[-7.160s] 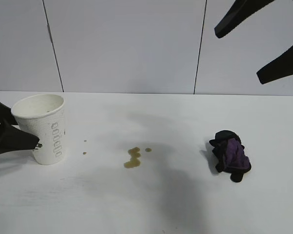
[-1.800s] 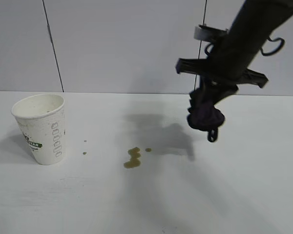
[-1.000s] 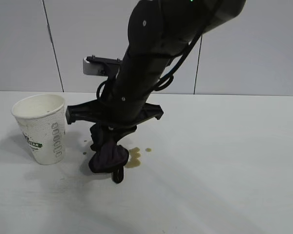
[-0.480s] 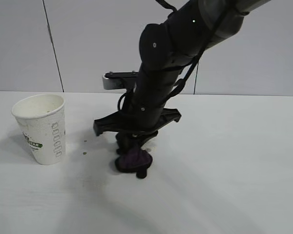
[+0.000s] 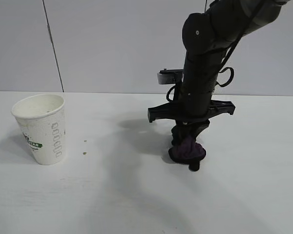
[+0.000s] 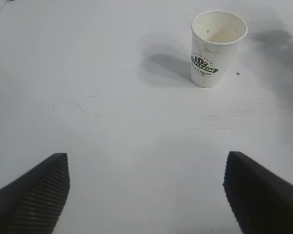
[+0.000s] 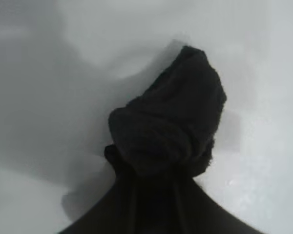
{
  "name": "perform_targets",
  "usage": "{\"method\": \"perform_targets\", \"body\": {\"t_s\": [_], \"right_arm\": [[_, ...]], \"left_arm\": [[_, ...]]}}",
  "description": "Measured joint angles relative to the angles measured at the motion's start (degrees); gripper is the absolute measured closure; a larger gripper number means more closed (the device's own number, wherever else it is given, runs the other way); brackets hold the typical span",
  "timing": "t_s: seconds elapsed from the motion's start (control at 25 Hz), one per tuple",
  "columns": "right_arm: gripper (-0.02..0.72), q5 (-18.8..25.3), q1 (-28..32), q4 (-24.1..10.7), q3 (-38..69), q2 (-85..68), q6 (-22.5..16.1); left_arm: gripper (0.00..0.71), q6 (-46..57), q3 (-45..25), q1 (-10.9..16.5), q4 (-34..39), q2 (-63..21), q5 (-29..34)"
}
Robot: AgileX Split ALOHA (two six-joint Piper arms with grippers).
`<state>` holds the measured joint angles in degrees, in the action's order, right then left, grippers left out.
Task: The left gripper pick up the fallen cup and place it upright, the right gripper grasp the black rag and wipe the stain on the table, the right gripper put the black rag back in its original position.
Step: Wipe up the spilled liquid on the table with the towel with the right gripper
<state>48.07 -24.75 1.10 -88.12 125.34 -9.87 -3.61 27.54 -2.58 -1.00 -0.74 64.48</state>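
The white cup (image 5: 40,128) with a green logo stands upright at the table's (image 5: 112,195) left, also in the left wrist view (image 6: 217,48). My right gripper (image 5: 188,142) points down right of centre, shut on the black rag (image 5: 187,150), whose purple patch shows above the black edge on the tabletop. In the right wrist view the rag (image 7: 171,131) bunches in front of the right gripper (image 7: 154,183). Of the stain only two tiny brownish droplets (image 5: 84,153) show, right of the cup. My left gripper (image 6: 145,156) is open and empty, well back from the cup.
A grey panelled wall (image 5: 127,44) runs behind the table. The right arm's shadow (image 5: 136,131) falls on the tabletop between the cup and the rag.
The right gripper has dragged the rag to the right across the table over the brown blotch's spot. The blotch no longer shows. The cup has not moved; the left gripper has moved up and away from it.
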Motion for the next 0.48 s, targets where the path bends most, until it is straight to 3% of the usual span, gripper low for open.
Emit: {"method": "perform_targets", "body": {"t_s": [0.16, 0.28, 0.36, 0.48], "right_arm": [[0.630, 0.8, -1.5, 15.7, 0.6, -0.5, 10.3], [0.630, -3.1, -4.2, 24.3, 0.7, -0.5, 16.0], [0.630, -7.2, -6.4, 26.5, 0.7, -0.5, 17.5], [0.630, -12.4, -8.9, 26.8, 0.7, -0.2, 18.1]], "left_arm": [[0.092, 0.0, 0.0, 0.0, 0.0, 0.0, 0.0], [0.092, 0.0, 0.0, 0.0, 0.0, 0.0, 0.0], [0.092, 0.0, 0.0, 0.0, 0.0, 0.0, 0.0], [0.092, 0.0, 0.0, 0.0, 0.0, 0.0, 0.0]]}}
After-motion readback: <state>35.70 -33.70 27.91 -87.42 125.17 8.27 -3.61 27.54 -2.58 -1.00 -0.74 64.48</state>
